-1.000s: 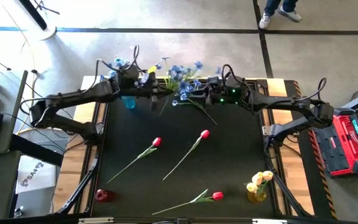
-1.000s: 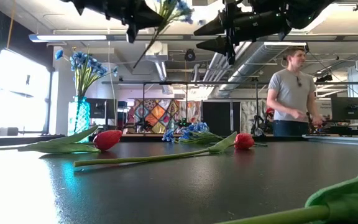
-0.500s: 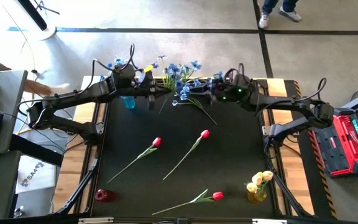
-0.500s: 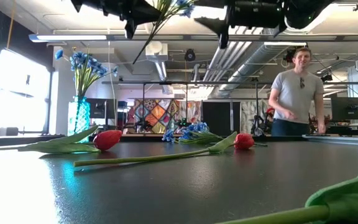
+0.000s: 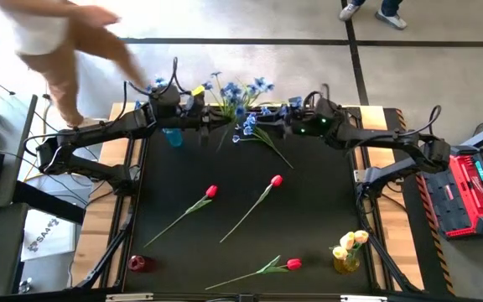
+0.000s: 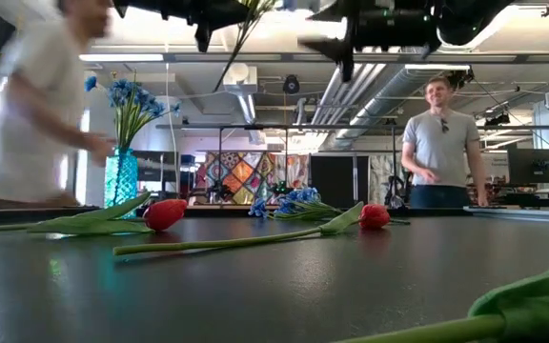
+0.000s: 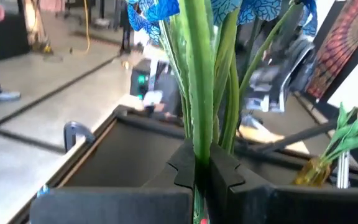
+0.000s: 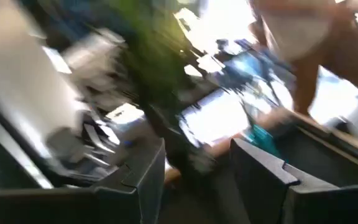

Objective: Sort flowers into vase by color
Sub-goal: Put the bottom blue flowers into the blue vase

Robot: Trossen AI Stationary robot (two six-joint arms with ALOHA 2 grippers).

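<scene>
Left tool (image 7: 201,171) closed tight on the green stems of a blue spray (image 5: 225,91), held up above the far edge of the surface (image 5: 309,218), just beside the teal vase (image 5: 173,137) at the far left corner. The blossoms fan out past the tool tip toward the right arm.

Right tool (image 8: 194,165) raised at the far edge too, facing the left one; fingers stand apart with nothing between them. Its wrist view is smeared, little else readable there.

A second bunch of blue sprays (image 5: 258,126) lies flat on the surface between the two tools, stems trailing toward the middle.

Count on the surface: three red tulips (image 5: 212,191) lying loose, two mid-surface, one near the front edge. A low red vase (image 5: 138,263) at the front left corner, a yellow-tinted vase (image 5: 346,262) at front right with pale yellow tulips (image 5: 350,243) in it; their number hard to make out.

From the low view the teal vase already carries blue blossoms. One blurred person (image 6: 36,105) passes at the left, another person (image 6: 435,143) stands behind.
</scene>
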